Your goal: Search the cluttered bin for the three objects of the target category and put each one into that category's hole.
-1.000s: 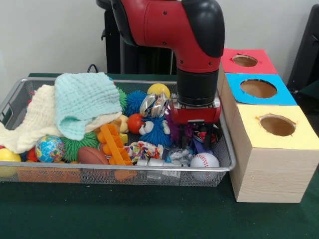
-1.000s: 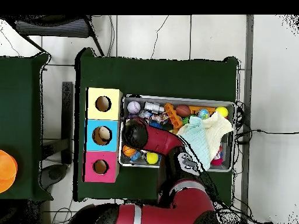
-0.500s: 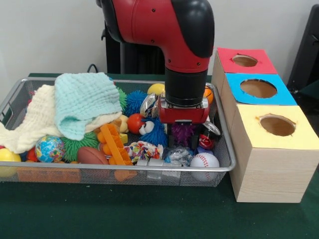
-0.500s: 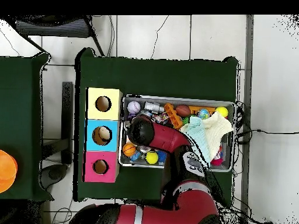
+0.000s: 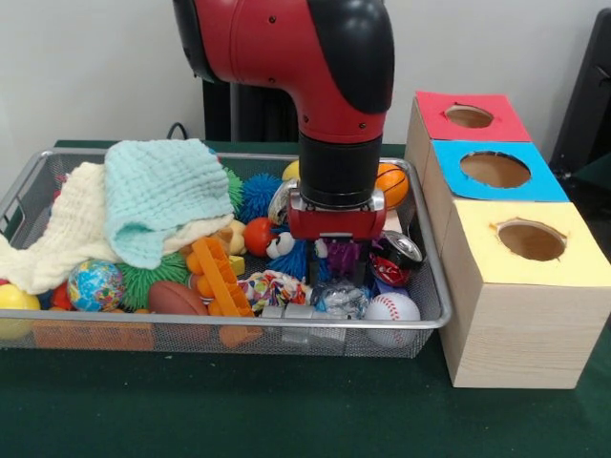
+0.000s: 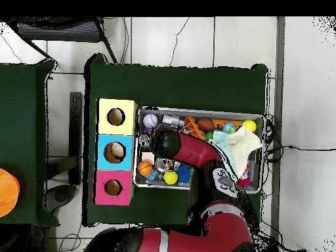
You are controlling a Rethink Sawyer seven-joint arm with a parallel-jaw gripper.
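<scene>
Shifted along the wire bin point(image 5: 434, 320) away from the boxes, arm point(image 5: 329, 86) now over the purple spiky toy point(image 5: 342, 256); crushed red can point(image 5: 396, 256) and orange basketball point(image 5: 390, 183) uncovered near the box end. Gripper point(image 5: 336, 272) low in the clutter, open, nothing visibly held. Target category unknown; yellow point(image 5: 531, 240), blue point(image 5: 495, 170), red point(image 5: 469, 116) holes untouched, looks like search phase

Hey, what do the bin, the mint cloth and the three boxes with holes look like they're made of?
Bin: metal wire mesh, silvery, see-through grid. Mint cloth: soft woven fabric, likely cotton, with a waffled texture and limp folds. Boxes: pale wood, going by the grain lines on the sides, with flat matte yellow, blue and red tops, perhaps paper or paint.
</scene>
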